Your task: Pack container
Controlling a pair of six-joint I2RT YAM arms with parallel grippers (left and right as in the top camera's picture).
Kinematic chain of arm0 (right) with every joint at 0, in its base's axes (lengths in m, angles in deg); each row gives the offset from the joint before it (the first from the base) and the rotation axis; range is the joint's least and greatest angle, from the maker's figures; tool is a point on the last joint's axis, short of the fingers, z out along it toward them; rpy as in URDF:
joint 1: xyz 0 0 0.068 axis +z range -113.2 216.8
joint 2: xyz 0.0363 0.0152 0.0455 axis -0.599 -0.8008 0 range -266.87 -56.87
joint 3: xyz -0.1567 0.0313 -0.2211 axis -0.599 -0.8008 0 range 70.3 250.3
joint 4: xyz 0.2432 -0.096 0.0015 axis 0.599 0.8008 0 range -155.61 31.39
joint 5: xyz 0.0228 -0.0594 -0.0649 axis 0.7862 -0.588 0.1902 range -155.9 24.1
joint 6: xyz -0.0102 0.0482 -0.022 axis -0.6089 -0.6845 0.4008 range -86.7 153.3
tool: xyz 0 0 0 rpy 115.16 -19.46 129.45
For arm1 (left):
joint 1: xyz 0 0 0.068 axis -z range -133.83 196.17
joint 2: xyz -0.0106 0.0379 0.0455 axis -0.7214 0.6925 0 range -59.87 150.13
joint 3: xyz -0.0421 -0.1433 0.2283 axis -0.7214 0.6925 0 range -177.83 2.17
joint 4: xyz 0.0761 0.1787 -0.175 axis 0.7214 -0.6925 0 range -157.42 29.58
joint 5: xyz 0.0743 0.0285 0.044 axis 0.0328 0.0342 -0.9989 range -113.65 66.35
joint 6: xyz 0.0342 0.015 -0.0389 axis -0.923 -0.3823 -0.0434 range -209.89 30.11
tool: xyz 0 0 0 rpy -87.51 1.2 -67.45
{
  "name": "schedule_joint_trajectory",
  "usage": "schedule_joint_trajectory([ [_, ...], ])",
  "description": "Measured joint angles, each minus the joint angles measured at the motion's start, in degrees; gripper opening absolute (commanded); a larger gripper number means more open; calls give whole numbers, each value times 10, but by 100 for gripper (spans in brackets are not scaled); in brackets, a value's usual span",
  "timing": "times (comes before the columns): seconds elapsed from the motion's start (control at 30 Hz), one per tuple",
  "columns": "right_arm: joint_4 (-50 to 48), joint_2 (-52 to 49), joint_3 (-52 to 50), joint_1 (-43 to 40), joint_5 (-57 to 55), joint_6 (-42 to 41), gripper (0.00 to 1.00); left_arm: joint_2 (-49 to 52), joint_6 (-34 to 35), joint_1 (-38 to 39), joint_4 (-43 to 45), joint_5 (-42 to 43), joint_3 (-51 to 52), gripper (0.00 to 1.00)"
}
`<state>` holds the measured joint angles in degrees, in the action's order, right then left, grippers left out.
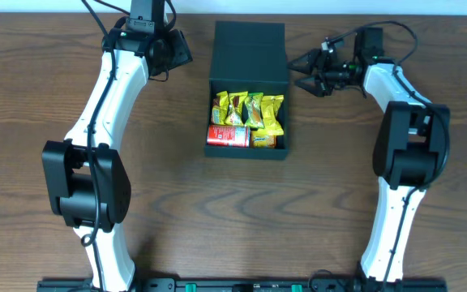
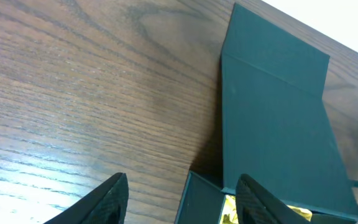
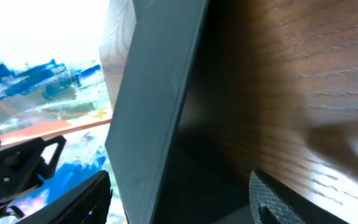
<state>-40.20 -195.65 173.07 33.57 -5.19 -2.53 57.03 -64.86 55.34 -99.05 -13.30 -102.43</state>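
1. The left gripper [image 2: 182,202] is seen with its two dark fingers [image 2: 107,199] held moderately apart. Nothing is clasped between them.
2. Just ahead of those fingertips, in line with the gap, a corner of the container [image 2: 199,198] is picked up. No contact with either finger is seen.
3. Beyond the inner finger, the raised lid [image 2: 272,118] is spread out flat and teal, leaning back from the box.
4. Off the outer finger, only bare wooden table [image 2: 73,93] is found.
5. The right gripper [image 3: 179,205] is shown with its fingers [image 3: 82,202] parted wide, and nothing is gripped.
6. Ahead of that gap the lid's edge is seen end-on. The picture is blurred here, so it cannot be told whether the edge is touched; from overhead the fingertips appear to sit just beside it.
7. From above, both grippers are placed level with the lid, one on each flank, with the open box lying nearer the arm bases.
8. Inside the box, yellow packets [image 1: 250,109] are packed in a row, and a red can [image 1: 227,135] is laid below them, on the side nearer the left gripper.
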Motion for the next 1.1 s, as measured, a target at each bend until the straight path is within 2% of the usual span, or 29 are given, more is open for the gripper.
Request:
schedule_joint_trajectory([
  [0.37,-62,-7,-1,0,27,-83,73,0,0,0,0,0,0,66],
  [0.53,-64,-7,-1,0,28,-99,75,0,-2,0,-2,0,0,91],
  [0.6,-64,-7,-1,2,28,-103,77,0,-2,0,-3,0,0,96],
  [1.1,-96,-35,-1,16,30,-115,75,0,-3,0,-4,13,0,95],
])
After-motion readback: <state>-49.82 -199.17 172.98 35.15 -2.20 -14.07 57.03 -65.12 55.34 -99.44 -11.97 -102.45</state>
